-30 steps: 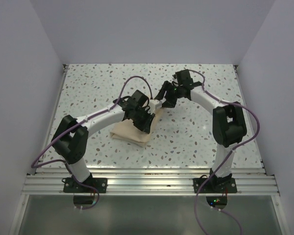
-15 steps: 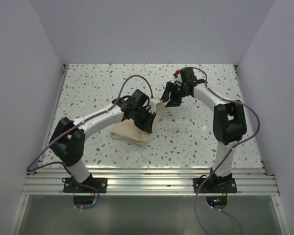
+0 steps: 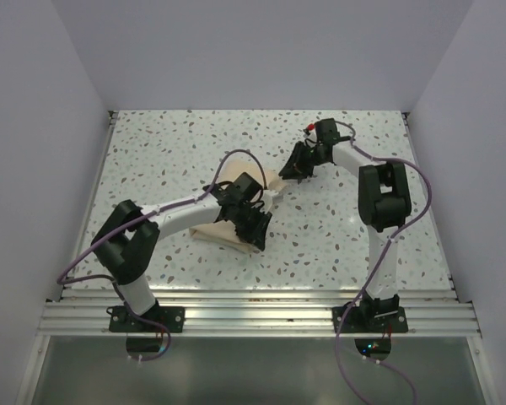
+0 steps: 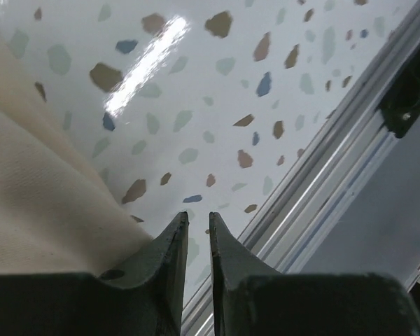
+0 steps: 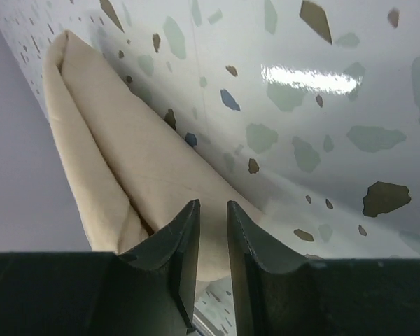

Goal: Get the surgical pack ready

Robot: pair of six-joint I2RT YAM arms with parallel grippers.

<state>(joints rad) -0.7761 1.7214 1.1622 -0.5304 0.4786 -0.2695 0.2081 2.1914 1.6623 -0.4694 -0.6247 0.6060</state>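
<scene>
The tan cloth bundle [image 3: 209, 232] lies on the bench [image 3: 346, 228] a little left of its middle. The left claw [image 4: 198, 218] is a narrow slit at the bundle's near right corner with bare bench showing through the gap, and the right claw [image 5: 212, 206] is just as narrow at the far right corner, though I cannot tell whether it pinches a fold. If the right claw has caught only the top layer, pulling could peel the fold open, and since the left claw grips nothing, the bundle might skid across the glossy bench.
</scene>
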